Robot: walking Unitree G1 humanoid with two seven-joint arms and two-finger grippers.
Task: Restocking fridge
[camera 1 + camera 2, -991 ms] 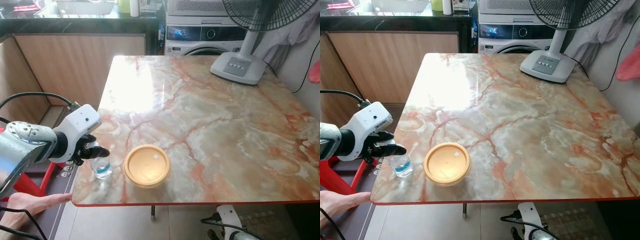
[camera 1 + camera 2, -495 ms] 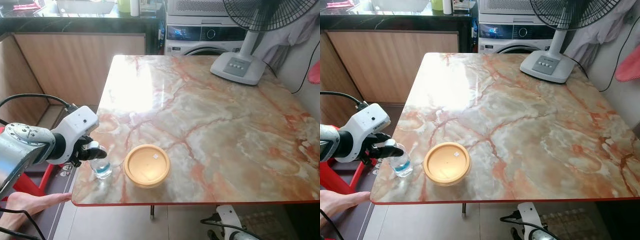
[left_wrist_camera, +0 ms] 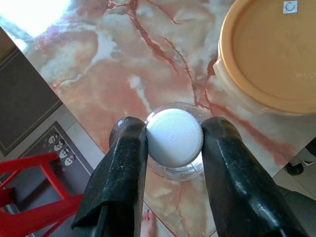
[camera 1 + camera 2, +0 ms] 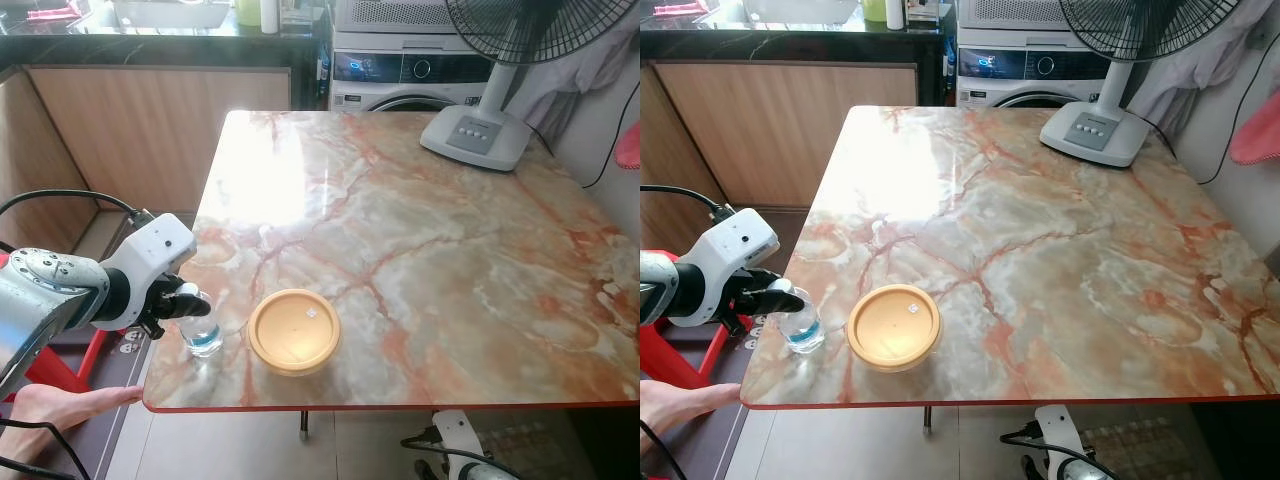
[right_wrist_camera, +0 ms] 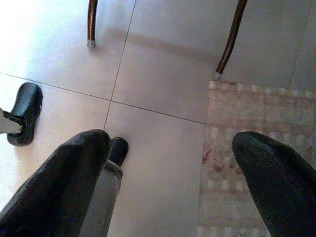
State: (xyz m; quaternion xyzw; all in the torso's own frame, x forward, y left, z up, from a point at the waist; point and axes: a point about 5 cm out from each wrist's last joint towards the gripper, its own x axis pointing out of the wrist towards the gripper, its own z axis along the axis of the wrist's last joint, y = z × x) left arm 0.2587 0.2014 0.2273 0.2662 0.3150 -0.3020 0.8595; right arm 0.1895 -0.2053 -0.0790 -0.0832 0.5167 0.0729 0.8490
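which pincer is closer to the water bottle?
Left. The left pincer straddles the water bottle at its cap, at the table's near left corner. The right pincer hangs open below the table, over floor.

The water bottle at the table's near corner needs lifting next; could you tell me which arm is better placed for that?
Left. The left gripper already brackets the water bottle at its white cap, while the right gripper hangs open over the floor.

Left pincer [image 3: 174,140] straddles white cap of small clear bottle [image 3: 174,137], both fingers [image 3: 123,168] touching the cap. Bottle stands on marble tabletop [image 3: 98,59] near edge. Orange lidded container [image 3: 271,54] beside it. Red stool [image 3: 34,197] on the floor.
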